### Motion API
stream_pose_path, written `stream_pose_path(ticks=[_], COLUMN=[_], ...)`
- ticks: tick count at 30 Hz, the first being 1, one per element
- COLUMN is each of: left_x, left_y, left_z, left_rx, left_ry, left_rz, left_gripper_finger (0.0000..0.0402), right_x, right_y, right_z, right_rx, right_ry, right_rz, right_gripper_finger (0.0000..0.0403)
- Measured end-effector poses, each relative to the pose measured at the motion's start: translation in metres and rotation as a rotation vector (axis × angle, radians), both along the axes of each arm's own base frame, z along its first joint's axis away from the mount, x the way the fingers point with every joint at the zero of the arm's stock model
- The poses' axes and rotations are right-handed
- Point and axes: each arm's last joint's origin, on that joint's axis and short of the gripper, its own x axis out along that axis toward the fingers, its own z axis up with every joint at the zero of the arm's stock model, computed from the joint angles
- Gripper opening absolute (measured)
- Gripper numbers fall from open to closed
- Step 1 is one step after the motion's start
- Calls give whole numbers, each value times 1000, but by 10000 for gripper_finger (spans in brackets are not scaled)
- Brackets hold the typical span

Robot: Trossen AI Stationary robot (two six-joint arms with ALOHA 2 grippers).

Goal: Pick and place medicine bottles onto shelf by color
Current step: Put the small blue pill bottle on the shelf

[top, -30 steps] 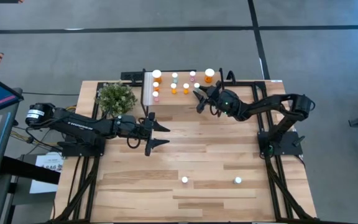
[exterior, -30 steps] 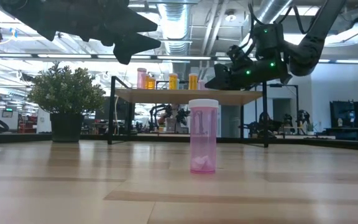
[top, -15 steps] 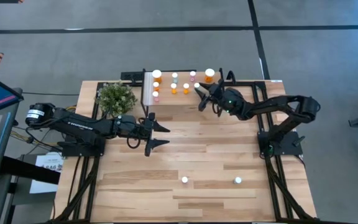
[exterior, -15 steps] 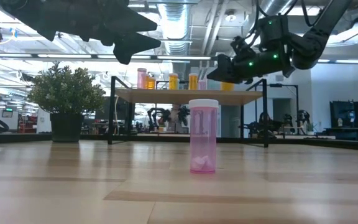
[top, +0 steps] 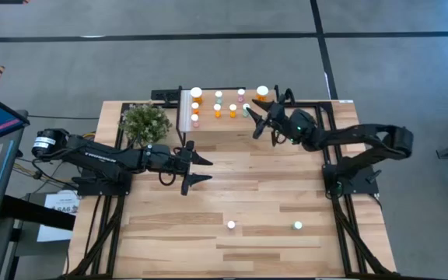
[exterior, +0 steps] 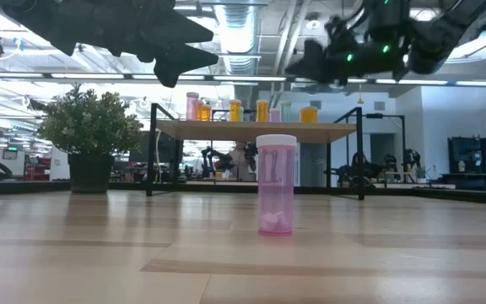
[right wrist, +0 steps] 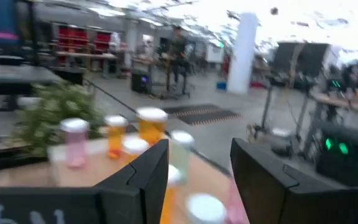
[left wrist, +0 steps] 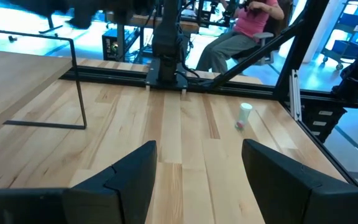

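Right gripper [top: 258,123] has lifted off the shelf [top: 228,117], fingers apart and empty; green bottle [top: 262,94] stands placed there. Left gripper [top: 194,166] waits mid-table, open, empty. Two bottles [top: 231,225] remain near front.

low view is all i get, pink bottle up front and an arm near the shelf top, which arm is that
Observer: The right gripper, open and empty, beside the shelf.
Operator: any other bottle left on the table
Observer: Yes, besides the pink bottle, a green bottle stands to its right.
Operator: left arm doing anything
Observer: The left gripper hangs open over mid-table, holding nothing.
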Motion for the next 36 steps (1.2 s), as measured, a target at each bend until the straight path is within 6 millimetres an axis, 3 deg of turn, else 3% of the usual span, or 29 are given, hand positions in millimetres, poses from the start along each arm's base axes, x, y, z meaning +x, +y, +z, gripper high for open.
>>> stream_pose_path(ticks=[8,19,23,30,36], left_x=[0,0,0,0,0], left_y=[0,0,0,0,0], left_z=[0,0,1,2,2], left_rx=[0,-12,-13,-12,-11], left_ry=[0,-2,-9,-20,-22], left_rz=[0,2,2,2,12], left_gripper_finger=[225,225,225,225,225], right_x=[-17,-53,-62,-73,-66], right_y=[51,135,161,190,210], right_z=[32,31,24,24,35], right_rx=[-91,5,32,84,126], right_ry=[92,339,407,528,639], right_rz=[149,523,569,559,565], right_gripper_finger=[193,191,190,188,188])
